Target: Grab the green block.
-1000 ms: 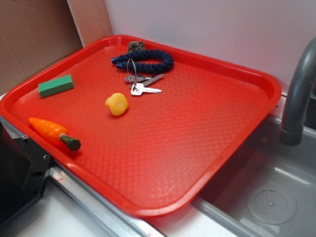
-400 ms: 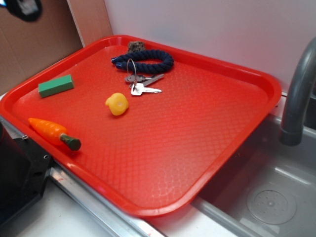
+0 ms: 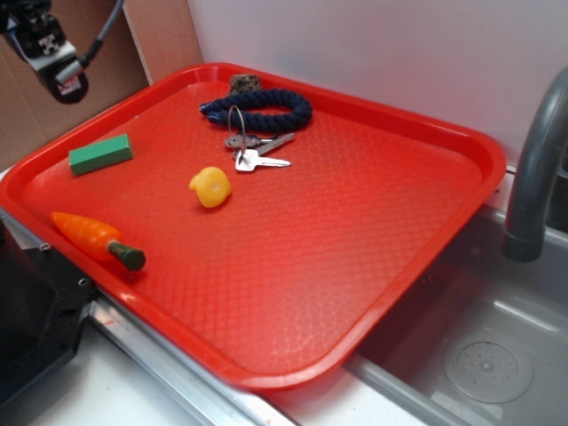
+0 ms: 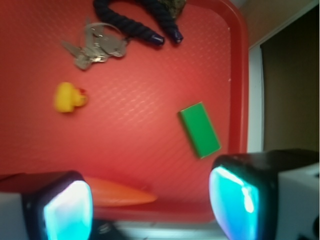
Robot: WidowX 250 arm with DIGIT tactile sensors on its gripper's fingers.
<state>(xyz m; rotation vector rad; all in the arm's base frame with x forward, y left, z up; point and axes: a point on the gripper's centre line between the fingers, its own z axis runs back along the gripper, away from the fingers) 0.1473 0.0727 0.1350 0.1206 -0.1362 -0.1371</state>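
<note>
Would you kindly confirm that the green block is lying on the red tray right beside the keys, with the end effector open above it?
Not quite: the green block lies alone near the red tray's edge, well apart from the keys, as the wrist view shows. The rest holds: it is on the tray, and the end effector is open above it.

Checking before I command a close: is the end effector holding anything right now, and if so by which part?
Nothing is held. The end effector is open and empty, up above the tray; the green block lies untouched on it.
</note>
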